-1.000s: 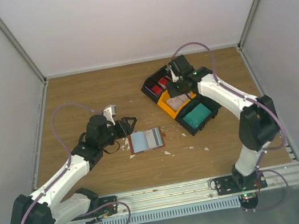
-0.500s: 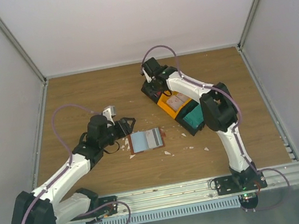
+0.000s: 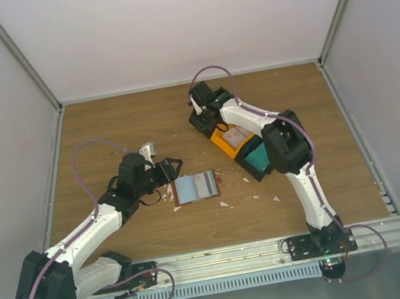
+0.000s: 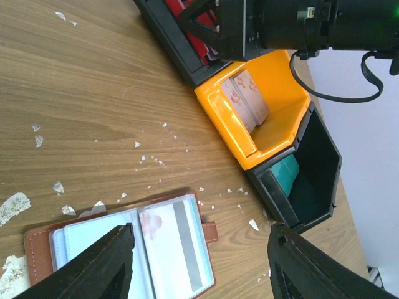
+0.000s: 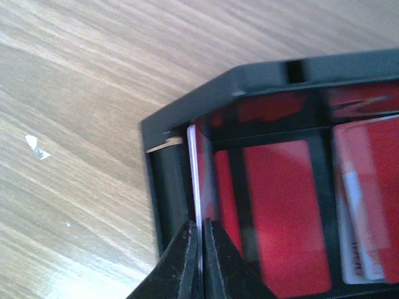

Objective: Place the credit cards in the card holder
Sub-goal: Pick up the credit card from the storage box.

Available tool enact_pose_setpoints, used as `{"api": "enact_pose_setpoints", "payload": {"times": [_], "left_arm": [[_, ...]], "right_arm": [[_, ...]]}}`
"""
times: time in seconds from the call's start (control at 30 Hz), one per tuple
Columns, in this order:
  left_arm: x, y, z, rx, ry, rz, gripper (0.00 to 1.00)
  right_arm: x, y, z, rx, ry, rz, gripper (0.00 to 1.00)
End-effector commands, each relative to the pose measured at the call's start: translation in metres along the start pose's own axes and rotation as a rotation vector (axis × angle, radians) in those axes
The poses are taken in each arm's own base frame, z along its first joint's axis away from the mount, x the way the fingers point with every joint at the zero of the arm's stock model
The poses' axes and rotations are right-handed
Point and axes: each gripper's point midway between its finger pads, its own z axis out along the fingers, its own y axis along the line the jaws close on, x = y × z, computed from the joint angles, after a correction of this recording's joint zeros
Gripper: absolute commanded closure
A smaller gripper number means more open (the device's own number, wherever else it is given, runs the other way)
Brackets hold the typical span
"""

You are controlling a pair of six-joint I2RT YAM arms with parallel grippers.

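The card holder (image 3: pixel 197 187) (image 4: pixel 118 249) lies open on the wood, brown leather with pale pockets. A card with a grey stripe (image 4: pixel 177 240) sits in its right pocket. My left gripper (image 3: pixel 175 168) (image 4: pixel 201 232) hovers open just left of it, and its fingers (image 4: pixel 93 268) are just behind the holder's left end. My right gripper (image 3: pixel 207 116) (image 5: pixel 200 240) reaches into the bin's far-left black compartment. It is shut on the edge of a thin red credit card (image 5: pixel 194 180) that stands edge-on. More red cards (image 5: pixel 280 205) lie flat there. Whitish cards (image 4: pixel 246 99) sit in the orange compartment and a teal card (image 4: pixel 288 174) in the near black one.
The three-compartment bin (image 3: pixel 223 139) (image 4: pixel 218 87) stands diagonally at centre right. Small white scraps (image 4: pixel 12 205) litter the wood around the holder. The right arm (image 4: pixel 299 25) crosses above the bin. Grey walls close in the table on three sides.
The right arm swung from the bin's middle to its far-left compartment, and its jaws closed on a card. The left arm and the card holder stayed put.
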Motion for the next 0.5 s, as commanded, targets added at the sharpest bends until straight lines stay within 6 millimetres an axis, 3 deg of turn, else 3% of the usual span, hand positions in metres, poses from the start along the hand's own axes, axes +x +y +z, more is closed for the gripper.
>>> {"api": "enact_pose_setpoints", "payload": {"times": [0.0,0.23,0.47], "left_arm": [[-0.003,0.001,-0.002,0.008,-0.019,0.003,0.4],[-0.003,-0.002,-0.001,0.022,-0.013,0.004,0.4],[-0.005,-0.008,-0.002,0.051,-0.01,0.009,0.38]], "right_arm": [[-0.016,0.009,-0.015,-0.032,-0.05,0.006,0.98],[-0.027,0.005,-0.033,-0.006,-0.087,0.003,1.0],[-0.055,-0.002,-0.08,0.021,-0.218,0.019,0.99]]}}
